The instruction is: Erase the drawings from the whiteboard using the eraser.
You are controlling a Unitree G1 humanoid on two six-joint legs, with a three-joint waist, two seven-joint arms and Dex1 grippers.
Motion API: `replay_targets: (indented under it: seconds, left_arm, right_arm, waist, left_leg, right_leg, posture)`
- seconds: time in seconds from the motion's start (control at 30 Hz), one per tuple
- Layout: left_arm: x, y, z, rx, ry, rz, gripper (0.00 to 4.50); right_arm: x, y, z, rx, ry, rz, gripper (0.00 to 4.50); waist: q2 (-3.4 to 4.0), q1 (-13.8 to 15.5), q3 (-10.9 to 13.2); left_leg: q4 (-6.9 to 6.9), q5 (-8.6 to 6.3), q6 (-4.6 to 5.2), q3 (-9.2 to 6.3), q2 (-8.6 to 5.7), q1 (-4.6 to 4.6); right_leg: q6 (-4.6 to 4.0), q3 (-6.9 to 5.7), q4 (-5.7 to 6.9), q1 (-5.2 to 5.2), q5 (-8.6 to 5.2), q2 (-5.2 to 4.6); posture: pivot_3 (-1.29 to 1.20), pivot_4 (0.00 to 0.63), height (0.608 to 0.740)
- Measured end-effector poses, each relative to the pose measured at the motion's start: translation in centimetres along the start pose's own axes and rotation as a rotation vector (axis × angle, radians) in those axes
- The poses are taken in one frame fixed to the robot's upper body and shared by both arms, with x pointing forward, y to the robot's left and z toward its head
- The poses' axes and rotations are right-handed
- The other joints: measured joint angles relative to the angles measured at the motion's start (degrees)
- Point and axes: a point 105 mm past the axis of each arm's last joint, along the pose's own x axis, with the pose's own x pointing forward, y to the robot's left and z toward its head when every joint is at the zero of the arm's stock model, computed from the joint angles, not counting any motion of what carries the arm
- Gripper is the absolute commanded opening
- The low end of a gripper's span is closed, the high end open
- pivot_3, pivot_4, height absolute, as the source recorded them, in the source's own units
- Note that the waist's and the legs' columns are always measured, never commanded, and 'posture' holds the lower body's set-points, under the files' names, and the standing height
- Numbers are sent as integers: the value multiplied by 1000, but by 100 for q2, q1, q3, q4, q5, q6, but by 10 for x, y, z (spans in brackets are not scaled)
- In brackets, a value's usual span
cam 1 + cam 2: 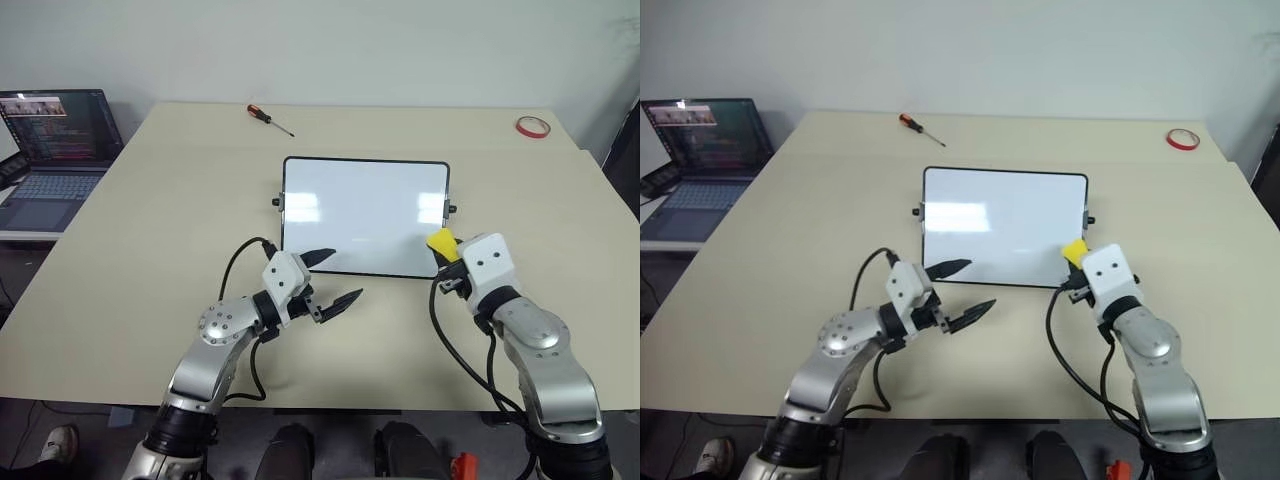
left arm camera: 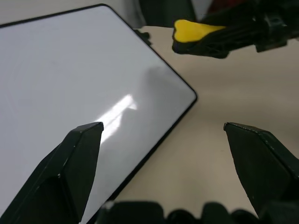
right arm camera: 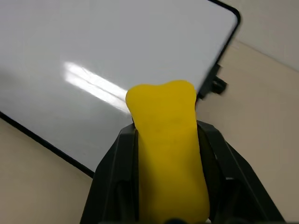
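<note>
No text, label, brand, number or sign can be read anywhere here. The glossy white rectangular whiteboard with a thin black frame (image 1: 365, 215), lying at the middle of the pale beige table (image 1: 150, 250), carries no writing or marks that can be made out, just reflected light. The open dark laptop (image 1: 50, 150) at the far left, beside the table, has a lit screen with rows of coloured lines on a dark ground, too small to read. The small bright yellow eraser block (image 3: 166, 149), seen close in the right wrist view, shows a plain surface with no print.
</note>
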Motion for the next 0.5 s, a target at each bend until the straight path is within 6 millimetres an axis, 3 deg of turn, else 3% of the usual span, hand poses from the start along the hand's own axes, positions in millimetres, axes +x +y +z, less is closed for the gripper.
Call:
replay_targets:
  seconds: [0.27,0.5]
  left_arm:
    - [49,-15,8,73,-33,-337,4500]
    - [72,-20,18,93,-75,-400,4500]
  right_arm:
    - [-11,-41,-48,207,236,-195,1282]
    - [1,-53,-62,285,283,-214,1282]
  waist:
    - [1,-60,0]
    - [2,-65,1]
  left_leg:
    - [0,0,3,19,-1,3]
    - [0,0,5,26,1,2]
  right_leg:
    - [3,16,4,-5,-2,24]
    - [3,25,5,-9,-2,29]
  posture:
    - [0,150,740]
    - [0,150,740]
